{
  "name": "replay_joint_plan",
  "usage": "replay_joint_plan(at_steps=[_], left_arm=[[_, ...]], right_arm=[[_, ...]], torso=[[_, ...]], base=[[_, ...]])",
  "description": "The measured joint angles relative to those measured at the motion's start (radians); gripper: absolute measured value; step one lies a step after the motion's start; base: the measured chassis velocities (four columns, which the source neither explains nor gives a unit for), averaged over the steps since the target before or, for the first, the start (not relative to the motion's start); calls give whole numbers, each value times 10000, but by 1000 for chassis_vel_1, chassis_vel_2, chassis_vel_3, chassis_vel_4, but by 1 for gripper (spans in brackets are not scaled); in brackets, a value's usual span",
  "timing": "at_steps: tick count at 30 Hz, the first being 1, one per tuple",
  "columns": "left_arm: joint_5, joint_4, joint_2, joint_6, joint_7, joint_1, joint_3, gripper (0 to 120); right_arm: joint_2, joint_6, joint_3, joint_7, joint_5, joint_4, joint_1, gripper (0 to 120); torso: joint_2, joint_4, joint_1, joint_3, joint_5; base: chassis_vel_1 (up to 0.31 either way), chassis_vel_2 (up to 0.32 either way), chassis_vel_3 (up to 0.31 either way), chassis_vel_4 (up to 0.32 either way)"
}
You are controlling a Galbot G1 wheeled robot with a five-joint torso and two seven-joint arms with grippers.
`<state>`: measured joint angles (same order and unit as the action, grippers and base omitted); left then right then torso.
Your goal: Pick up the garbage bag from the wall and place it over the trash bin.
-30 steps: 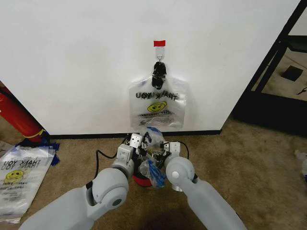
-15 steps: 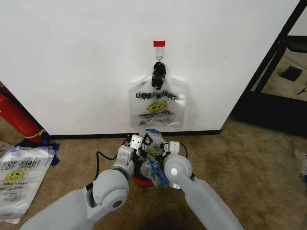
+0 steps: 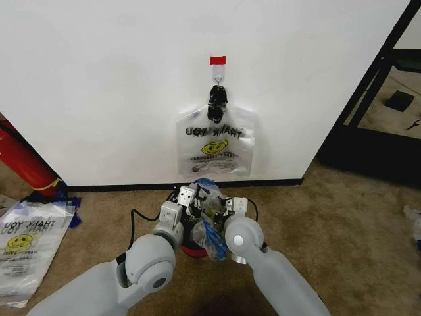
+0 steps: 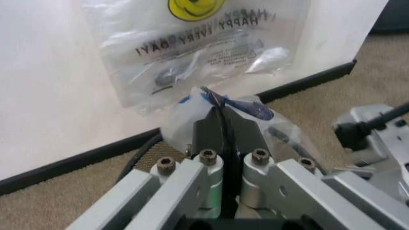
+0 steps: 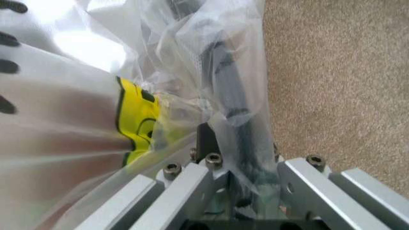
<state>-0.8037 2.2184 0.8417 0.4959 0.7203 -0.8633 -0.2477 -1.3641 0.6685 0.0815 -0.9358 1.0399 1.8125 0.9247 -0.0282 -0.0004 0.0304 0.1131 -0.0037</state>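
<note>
garbage bag (image 3: 205, 227): crumpled see-through plastic with blue-tinted folds, bunched over the trash bin, held between both grippers; yellow print patch seen in right wrist view (image 5: 137, 120)
trash bin (image 3: 192, 247): on carpet just in front of the wall, mostly covered by the bag; red base edge peeks out below; contents cannot be told
left gripper (image 4: 221, 120): low over the bin, black fingers pressed together, pinching a fold of the garbage bag
right gripper (image 5: 214, 143): opposite side of the bin, wrapped in bag film, fingers clamped on the plastic
wall (image 3: 99, 85): white, black baseboard, red tape strip (image 3: 218, 60), black hook clip (image 3: 218, 102)
hanging bag (image 3: 216, 146): second THANK YOU bag with smiley, hanging from the clip, flat against the wall
floor bags (image 3: 26, 247): flat stack on carpet, far left
red cylinder (image 3: 23, 161): leaning at left by the wall
</note>
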Motion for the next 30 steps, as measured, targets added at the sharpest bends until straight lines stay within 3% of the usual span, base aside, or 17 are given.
replay_joint_plan(at_steps=[12, 30], left_arm=[[-138, 595, -526, -50, 6, -432, 903, 0], [-578, 917, -1193, -13, -137, -1861, 2307, 0]], right_arm=[[738, -619, -1522, 1239, -762, 1863, 1533, 0], [985, -848, -2051, 2149, -1096, 3269, 3305, 0]], torso=[[2, -4, 2, -1, -1], [2, -6, 0, -3, -2]], base=[[0, 0, 0, 0], [0, 0, 0, 0]])
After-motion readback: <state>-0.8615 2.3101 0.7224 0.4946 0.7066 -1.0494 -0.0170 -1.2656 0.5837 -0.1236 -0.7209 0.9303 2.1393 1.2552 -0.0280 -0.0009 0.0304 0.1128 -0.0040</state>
